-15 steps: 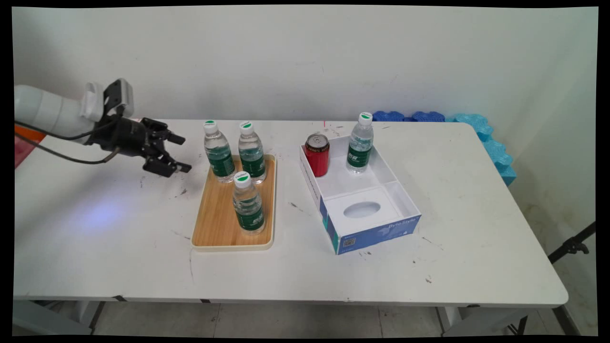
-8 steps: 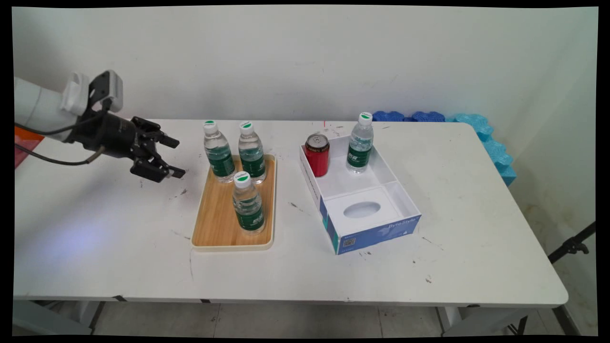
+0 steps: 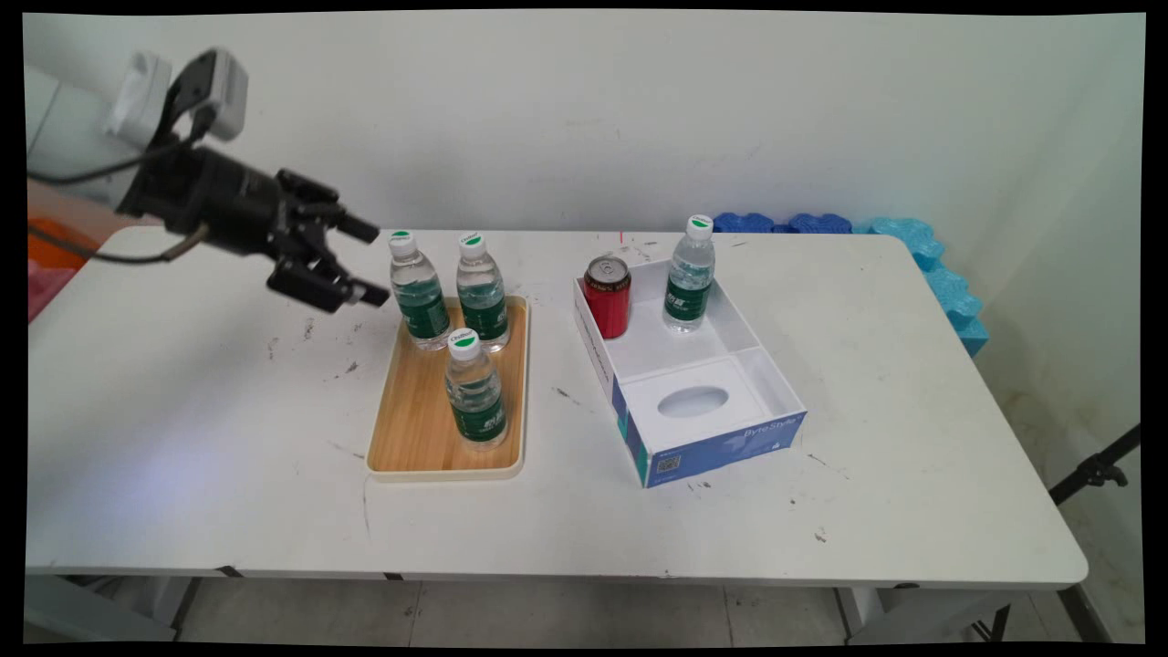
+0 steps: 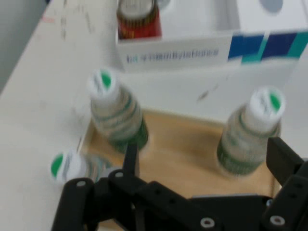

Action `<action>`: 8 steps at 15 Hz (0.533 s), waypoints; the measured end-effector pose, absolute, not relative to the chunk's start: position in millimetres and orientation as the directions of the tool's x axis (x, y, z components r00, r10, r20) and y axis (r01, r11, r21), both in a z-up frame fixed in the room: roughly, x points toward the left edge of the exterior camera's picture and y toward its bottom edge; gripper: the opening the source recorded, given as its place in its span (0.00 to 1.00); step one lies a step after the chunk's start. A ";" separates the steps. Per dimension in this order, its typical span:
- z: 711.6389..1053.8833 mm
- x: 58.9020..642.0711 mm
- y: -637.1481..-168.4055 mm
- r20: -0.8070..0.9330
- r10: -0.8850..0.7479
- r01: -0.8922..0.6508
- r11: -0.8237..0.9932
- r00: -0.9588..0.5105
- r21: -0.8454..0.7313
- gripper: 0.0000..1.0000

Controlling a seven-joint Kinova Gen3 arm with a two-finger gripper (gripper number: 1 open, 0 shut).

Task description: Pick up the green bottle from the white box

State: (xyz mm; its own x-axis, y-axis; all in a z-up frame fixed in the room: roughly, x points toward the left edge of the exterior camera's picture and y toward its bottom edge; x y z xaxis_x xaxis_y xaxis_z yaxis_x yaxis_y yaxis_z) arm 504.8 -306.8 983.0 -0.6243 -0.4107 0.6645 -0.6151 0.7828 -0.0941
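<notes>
My gripper [image 3: 372, 262] hangs open above the table, just left of the back-left water bottle [image 3: 419, 290] on the wooden tray [image 3: 415, 438]. Nothing is between its fingers. Two more green-labelled bottles stand on the tray, one at the back right [image 3: 481, 290] and one nearer the front [image 3: 474, 388]. In the hand view the gripper [image 4: 207, 159] looks down over the tray [image 4: 187, 154], with bottles at the left [image 4: 118, 118], lower left [image 4: 79, 166] and right [image 4: 250, 130].
A white and blue open box [image 3: 721, 443] sits right of the tray, holding a red can [image 3: 609, 295] and a water bottle [image 3: 689, 274]. Blue foam pieces [image 3: 922, 246] lie at the table's back right corner. The box [image 4: 192, 48] and can [image 4: 138, 17] show in the hand view.
The gripper has risen and moved right and toward the front, now close beside the back-left bottle. Its fingers stay open. Bottles, tray and box have not moved.
</notes>
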 end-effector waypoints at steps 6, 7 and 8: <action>1020.3 454.6 -332.6 0.715 -0.373 -0.611 0.786 -0.592 -0.095 1.00; 1023.3 445.8 -339.3 0.721 -0.371 -0.613 0.784 -0.586 -0.095 1.00; 1025.4 435.8 -347.4 0.726 -0.369 -0.615 0.783 -0.580 -0.095 1.00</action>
